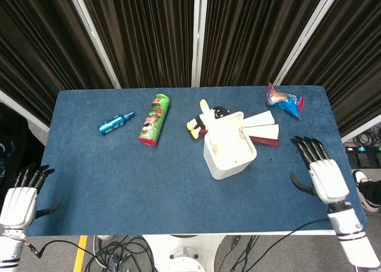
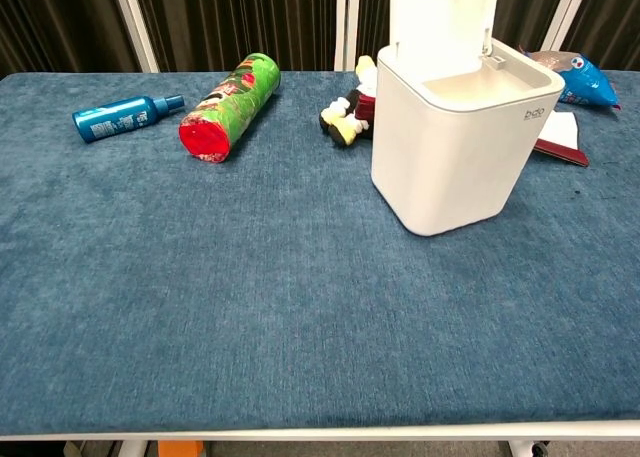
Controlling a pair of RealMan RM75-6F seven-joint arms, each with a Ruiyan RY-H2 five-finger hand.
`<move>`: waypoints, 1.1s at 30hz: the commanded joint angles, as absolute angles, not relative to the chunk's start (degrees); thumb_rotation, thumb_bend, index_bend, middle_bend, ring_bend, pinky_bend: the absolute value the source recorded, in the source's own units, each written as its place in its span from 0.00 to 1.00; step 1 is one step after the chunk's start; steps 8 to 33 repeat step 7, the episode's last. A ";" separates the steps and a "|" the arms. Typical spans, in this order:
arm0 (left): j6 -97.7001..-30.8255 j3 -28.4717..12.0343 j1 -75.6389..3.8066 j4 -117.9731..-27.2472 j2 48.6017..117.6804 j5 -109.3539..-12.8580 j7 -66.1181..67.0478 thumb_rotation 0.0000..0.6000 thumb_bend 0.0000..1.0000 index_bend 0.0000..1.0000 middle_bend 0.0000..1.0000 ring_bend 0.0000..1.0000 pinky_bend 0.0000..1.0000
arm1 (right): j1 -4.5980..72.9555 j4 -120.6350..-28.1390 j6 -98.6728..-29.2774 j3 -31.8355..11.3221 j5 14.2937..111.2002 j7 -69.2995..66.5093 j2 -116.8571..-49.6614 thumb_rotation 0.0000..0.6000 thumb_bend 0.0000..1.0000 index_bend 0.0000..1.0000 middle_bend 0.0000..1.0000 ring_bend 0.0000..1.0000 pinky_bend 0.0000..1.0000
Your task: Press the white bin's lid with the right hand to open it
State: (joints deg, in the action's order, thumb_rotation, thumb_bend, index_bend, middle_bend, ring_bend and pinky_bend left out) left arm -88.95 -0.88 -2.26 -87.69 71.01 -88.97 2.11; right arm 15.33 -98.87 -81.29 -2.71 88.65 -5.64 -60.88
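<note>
The white bin (image 1: pixel 229 156) (image 2: pixel 455 147) stands right of the table's middle with its lid (image 2: pixel 443 22) (image 1: pixel 229 122) swung upright at the back, so the inside shows. My right hand (image 1: pixel 320 171) hovers over the table's right part, well away from the bin, fingers spread and holding nothing. My left hand (image 1: pixel 21 196) hangs off the table's front left corner, fingers apart and empty. Neither hand shows in the chest view.
A green snack tube (image 1: pixel 154 119) (image 2: pixel 229 107) and a blue bottle (image 1: pixel 115 124) (image 2: pixel 125 116) lie to the left. A plush toy (image 1: pixel 207 119) (image 2: pixel 350 112) and a red-white book (image 1: pixel 265 132) (image 2: pixel 560 139) flank the bin; a snack bag (image 1: pixel 283 98) (image 2: pixel 572 74) lies far right.
</note>
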 commanded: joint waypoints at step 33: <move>-89.14 -0.98 -2.42 -87.97 71.16 -89.34 2.42 1.00 0.00 0.19 0.13 0.02 0.09 | 7.54 -94.35 -88.23 2.64 92.54 -9.76 -63.22 1.00 0.29 0.00 0.05 0.00 0.00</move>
